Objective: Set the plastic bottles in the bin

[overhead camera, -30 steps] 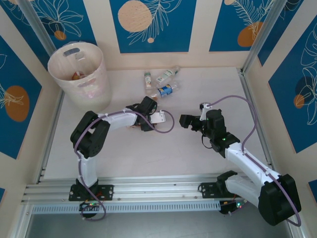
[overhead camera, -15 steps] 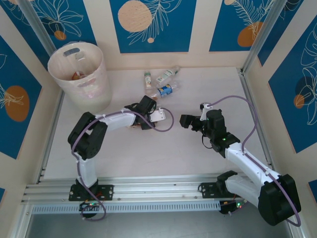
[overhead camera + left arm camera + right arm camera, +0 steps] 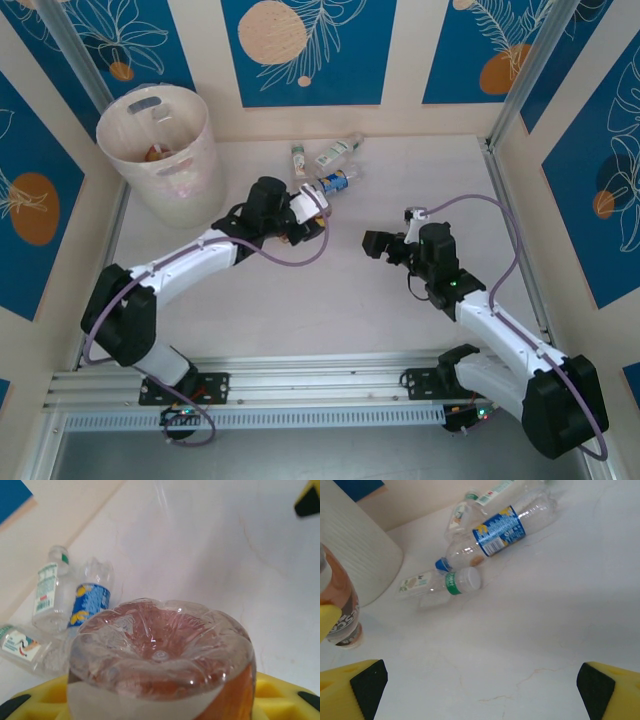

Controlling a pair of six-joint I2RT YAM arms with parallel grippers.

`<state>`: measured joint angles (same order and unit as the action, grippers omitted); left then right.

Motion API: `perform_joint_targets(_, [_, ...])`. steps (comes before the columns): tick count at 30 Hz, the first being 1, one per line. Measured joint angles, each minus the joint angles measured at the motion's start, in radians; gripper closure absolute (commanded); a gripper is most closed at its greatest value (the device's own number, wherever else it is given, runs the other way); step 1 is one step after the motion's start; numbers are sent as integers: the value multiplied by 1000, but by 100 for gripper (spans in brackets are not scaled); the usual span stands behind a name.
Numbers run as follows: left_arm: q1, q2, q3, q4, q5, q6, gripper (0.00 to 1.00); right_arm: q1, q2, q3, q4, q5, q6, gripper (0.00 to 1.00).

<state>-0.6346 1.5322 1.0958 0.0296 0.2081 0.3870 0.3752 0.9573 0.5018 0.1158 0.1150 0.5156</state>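
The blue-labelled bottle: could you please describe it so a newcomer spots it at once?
From the far-left bin, look right to the loose bottles by the back wall. The blue-labelled bottle alone has a blue-and-yellow wrap; neighbouring labels are whitish.

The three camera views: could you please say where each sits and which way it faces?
Top external: above and behind the robot, looking down; left arm and right arm show.
Left wrist: on the left gripper, looking past its held bottle toward the blue-label bottle; yellow pads show.
Right wrist: on the right gripper, facing the bin; yellow fingers show.
Both wrist views share the blue-label bottle.
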Motion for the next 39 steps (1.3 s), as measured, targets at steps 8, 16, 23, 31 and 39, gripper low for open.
perform_joint_targets(8, [18,-83,-66,176,21,-181,100,0,-39,0,64,-64,-1,0])
perform_joint_targets(16, [45,-204,-66,253,-43,-277,100,0,-39,0,110,-119,2,0])
perform_joint_targets(23, [94,-306,-62,243,-165,-309,100,3,-32,2,174,-155,24,0])
perform_joint_targets(31, [263,-354,30,240,-203,-428,100,20,63,49,215,-184,34,0])
perform_joint_targets(39, [409,-267,294,229,-309,-399,100,51,119,90,228,-199,34,0])
